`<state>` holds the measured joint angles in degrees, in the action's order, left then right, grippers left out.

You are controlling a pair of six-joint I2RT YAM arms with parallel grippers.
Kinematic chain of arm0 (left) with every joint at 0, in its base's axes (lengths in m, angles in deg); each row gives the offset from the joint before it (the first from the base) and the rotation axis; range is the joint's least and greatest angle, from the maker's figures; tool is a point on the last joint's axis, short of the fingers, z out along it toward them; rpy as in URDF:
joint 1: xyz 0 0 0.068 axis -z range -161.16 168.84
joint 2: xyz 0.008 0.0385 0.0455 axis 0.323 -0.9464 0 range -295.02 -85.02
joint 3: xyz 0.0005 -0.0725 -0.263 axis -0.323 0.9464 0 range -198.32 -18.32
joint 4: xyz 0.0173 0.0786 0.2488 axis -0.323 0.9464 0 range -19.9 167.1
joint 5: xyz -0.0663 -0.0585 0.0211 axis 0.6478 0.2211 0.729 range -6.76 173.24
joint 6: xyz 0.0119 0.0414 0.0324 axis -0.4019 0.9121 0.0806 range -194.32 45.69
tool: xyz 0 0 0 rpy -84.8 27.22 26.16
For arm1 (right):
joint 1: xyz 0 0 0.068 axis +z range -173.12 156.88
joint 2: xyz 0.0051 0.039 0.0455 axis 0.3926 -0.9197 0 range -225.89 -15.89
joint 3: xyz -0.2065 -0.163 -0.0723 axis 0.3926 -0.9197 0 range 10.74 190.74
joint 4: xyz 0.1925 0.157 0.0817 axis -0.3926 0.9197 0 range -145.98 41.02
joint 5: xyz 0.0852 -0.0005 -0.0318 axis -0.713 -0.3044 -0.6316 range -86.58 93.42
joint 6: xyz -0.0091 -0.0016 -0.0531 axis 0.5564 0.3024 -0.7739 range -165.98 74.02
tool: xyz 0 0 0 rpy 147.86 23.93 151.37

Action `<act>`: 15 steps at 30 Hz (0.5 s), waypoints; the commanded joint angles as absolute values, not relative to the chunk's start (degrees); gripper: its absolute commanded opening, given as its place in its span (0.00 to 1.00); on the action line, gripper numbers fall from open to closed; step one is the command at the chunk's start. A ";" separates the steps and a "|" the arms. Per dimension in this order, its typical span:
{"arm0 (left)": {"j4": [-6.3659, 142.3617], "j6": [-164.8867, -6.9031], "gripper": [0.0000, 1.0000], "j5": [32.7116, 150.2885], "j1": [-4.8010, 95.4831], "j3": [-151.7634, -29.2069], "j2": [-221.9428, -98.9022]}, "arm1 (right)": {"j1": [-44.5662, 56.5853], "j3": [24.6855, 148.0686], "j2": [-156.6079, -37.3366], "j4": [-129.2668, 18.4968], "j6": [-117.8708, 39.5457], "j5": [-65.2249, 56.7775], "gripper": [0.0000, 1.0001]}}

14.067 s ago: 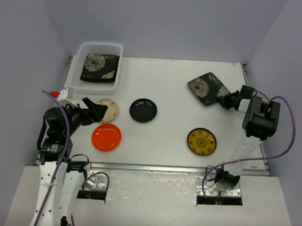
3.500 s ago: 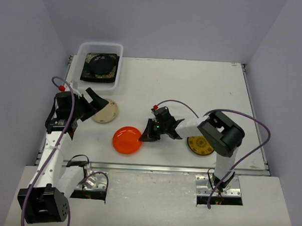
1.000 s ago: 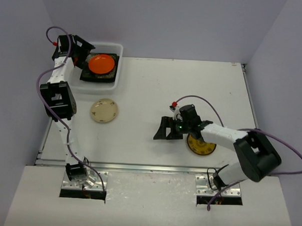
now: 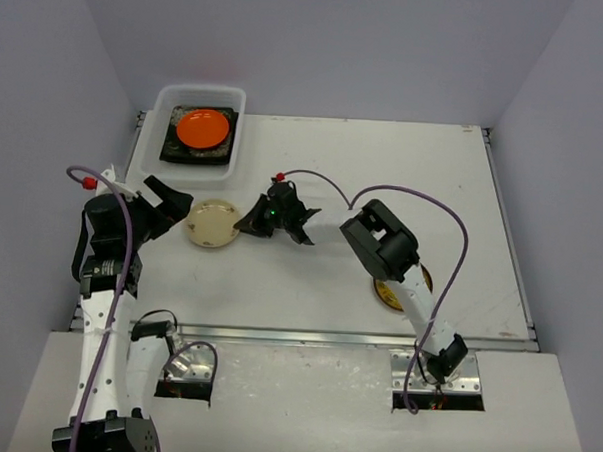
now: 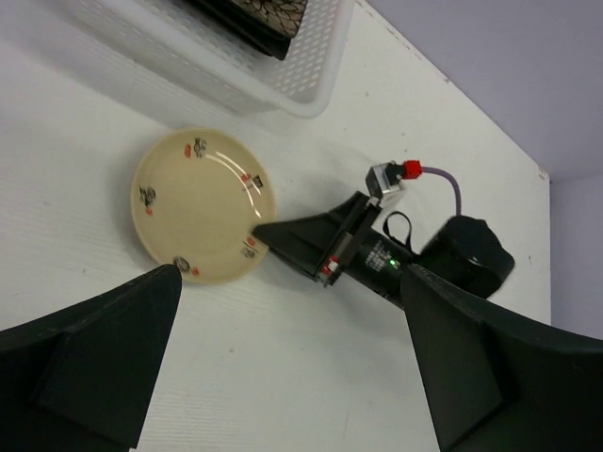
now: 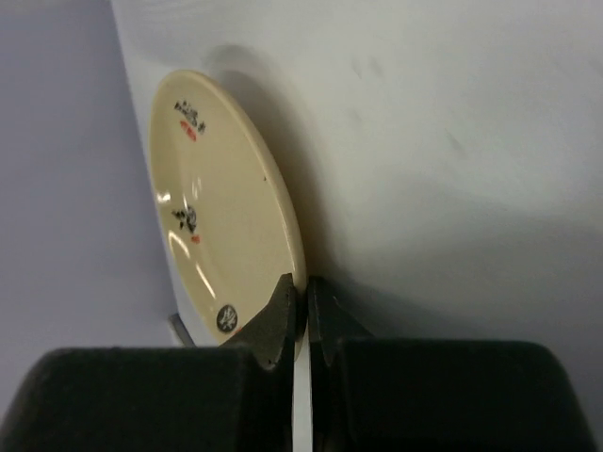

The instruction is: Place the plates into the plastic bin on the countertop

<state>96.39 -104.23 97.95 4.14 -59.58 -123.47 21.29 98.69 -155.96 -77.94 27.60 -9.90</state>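
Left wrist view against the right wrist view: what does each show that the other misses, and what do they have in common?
Only the left wrist view shows a corner of the plastic bin with a dark floral plate inside, the right end effector seen from outside, and the left end effector with its fingers spread open. Only the right wrist view shows, close up, the right fingertips pinched on the rim of the cream plate. Both show that plate and the white countertop.

The right gripper (image 4: 243, 225) has crossed over to the cream plate (image 4: 212, 223) and now pinches its right rim. The left gripper (image 4: 174, 208) has drawn back from beyond the plate to just left of it, fingers spread.
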 commanded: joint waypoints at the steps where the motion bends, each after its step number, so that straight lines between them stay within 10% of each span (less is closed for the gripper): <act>1: 94.30 -100.94 1.00 105.96 3.90 -55.43 -124.30 | 20.40 79.04 -142.54 -72.33 19.63 -1.00 0.00; 5: 90.50 -102.65 1.00 110.49 8.98 -51.60 -127.56 | 12.06 57.72 -121.41 -72.69 10.57 -5.50 0.00; 15: 72.64 -108.63 1.00 110.54 32.56 -50.61 -144.53 | 3.38 49.78 -101.24 -62.18 -7.94 -30.31 0.00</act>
